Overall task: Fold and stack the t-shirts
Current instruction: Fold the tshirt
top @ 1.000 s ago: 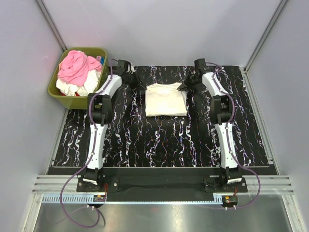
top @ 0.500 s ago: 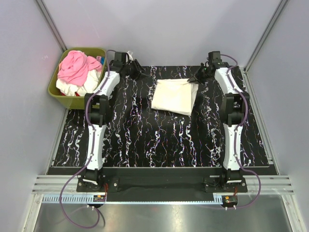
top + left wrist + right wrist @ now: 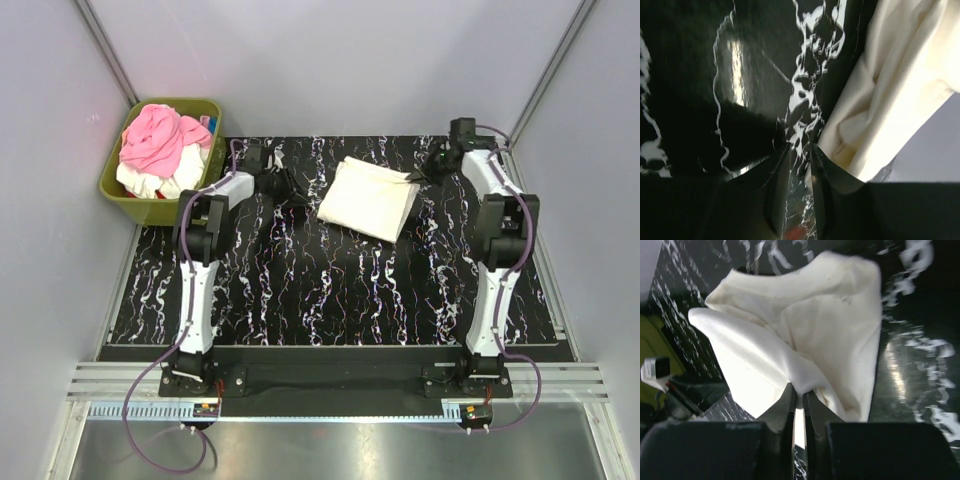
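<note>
A folded cream t-shirt [image 3: 368,198] lies skewed on the black marbled mat [image 3: 330,290], toward the back right. My right gripper [image 3: 425,178] is shut on its right edge; in the right wrist view [image 3: 799,390] the cloth [image 3: 830,325] is pinched between the fingers and bunches up from them. My left gripper [image 3: 292,190] rests low over the mat just left of the shirt, not touching it. In the left wrist view [image 3: 799,150] its jaws stand nearly together with nothing between them, and the shirt [image 3: 890,90] lies to the right.
A green bin [image 3: 115,185] at the back left holds a pile of pink and white clothes [image 3: 155,140]. Grey walls close in the back and both sides. The mat's right edge [image 3: 520,190] is close to my right gripper.
My right gripper has dragged the shirt to the right and turned it askew. My left gripper moved a little to the front and down, beside the shirt's left side.
</note>
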You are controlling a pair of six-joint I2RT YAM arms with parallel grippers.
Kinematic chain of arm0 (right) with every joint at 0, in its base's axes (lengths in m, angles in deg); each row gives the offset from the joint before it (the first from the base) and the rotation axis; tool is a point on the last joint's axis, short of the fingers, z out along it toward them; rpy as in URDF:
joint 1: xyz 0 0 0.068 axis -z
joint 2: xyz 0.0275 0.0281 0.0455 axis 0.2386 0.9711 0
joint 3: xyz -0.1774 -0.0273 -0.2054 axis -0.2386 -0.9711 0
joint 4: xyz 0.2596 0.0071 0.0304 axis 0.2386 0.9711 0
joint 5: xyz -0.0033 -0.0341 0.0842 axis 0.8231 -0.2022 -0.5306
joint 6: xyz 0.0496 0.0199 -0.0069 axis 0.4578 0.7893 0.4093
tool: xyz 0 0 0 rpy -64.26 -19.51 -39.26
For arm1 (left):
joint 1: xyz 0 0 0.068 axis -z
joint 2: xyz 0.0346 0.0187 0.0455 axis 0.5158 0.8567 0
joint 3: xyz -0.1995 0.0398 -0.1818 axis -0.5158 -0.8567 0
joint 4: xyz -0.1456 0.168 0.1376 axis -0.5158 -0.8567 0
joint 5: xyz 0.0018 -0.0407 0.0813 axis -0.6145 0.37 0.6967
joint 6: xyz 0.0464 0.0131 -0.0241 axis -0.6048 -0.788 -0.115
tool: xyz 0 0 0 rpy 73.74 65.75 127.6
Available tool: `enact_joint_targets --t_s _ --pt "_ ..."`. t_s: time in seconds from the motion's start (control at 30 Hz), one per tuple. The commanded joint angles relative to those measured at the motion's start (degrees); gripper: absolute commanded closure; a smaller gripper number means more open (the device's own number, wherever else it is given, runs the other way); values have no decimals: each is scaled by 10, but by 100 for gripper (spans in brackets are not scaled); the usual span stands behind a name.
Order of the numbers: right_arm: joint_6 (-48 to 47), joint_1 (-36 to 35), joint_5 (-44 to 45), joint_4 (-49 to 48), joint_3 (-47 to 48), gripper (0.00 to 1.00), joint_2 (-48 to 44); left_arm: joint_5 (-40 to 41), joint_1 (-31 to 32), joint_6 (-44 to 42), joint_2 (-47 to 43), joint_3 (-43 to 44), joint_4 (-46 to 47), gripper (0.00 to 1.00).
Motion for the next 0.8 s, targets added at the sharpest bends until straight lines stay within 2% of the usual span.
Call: enact_joint_targets --t_s 0.0,0.13,0.17,0.2,0.23,0.27,0.33,0.4,0.5,0.57,0.77 --pt "24 60 32 -88 -57 100 -14 17 -1 -37 -92 -47 21 71" --pt "5 70 -18 -49 33 100 82 21 1 -43 -131 -104 23 73" --pt "3 71 -21 -30 61 96 100 21 1 -45 -140 -125 23 72" --pt "0 72 -19 -15 106 86 125 23 2 -48 -158 -134 21 72" --pt "1 73 -19 -6 122 69 133 27 1 -49 -167 -151 16 72" --pt "0 74 -18 3 139 41 138 28 2 -52 -176 -160 14 73" --pt "-6 76 -4 48 195 32 148 32 2 -58 -206 -184 6 73" --pt "-9 80 10 65 206 22 125 42 4 -66 -234 -199 -5 73" --pt "-16 83 27 56 142 10 48 57 7 -72 -276 -236 -19 73" --pt "-24 83 40 47 102 8 5 69 10 -75 -299 -269 -27 73" --pt "-52 83 53 30 -100 4 -148 115 20 -68 -403 -394 -32 73"
